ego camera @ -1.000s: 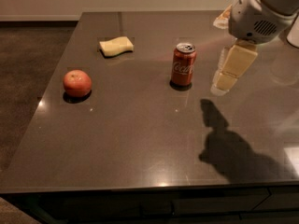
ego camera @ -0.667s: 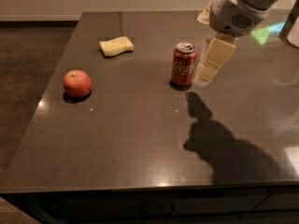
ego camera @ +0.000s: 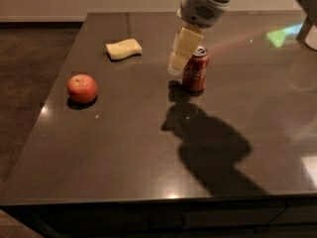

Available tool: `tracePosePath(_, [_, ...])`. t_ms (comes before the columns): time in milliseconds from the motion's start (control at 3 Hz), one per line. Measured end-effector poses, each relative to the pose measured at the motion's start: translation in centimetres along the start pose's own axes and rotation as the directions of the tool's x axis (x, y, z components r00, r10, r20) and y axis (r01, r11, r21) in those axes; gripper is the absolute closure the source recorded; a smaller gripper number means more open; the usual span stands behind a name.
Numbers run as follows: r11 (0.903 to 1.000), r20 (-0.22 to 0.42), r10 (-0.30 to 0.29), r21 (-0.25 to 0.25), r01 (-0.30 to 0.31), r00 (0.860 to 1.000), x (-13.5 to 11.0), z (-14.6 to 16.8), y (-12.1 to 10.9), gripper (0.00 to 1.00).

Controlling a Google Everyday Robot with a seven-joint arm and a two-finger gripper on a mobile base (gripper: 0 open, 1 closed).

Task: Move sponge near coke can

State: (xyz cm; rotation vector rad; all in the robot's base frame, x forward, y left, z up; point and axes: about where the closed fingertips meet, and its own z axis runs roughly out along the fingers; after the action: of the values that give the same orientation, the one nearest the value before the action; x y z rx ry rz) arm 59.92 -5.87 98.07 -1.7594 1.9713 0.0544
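The sponge [ego camera: 123,49] is a pale yellow flat block with wavy edges, lying on the dark table toward the back left. The coke can [ego camera: 195,69] stands upright near the table's middle, red with white script and a silver top. My gripper [ego camera: 180,53] hangs from the arm coming in at the top, its pale yellow blocky fingers pointing down just left of the can and overlapping its upper left edge in view. It holds nothing and is well right of the sponge.
A red-orange apple [ego camera: 82,88] sits on the left side of the table [ego camera: 148,152]. The table's left edge drops to a dark carpeted floor. The arm's shadow falls across the table in front of the can.
The gripper has moved left, from the right of the can across it to its left side. The sponge, can and apple have not moved.
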Motion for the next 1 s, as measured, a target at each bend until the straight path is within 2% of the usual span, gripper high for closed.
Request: tracePosePath(1000, [0.9979,-0.049,0.064,0.016,-0.063,0.997,-6.2,8.8,-7.5,0.0])
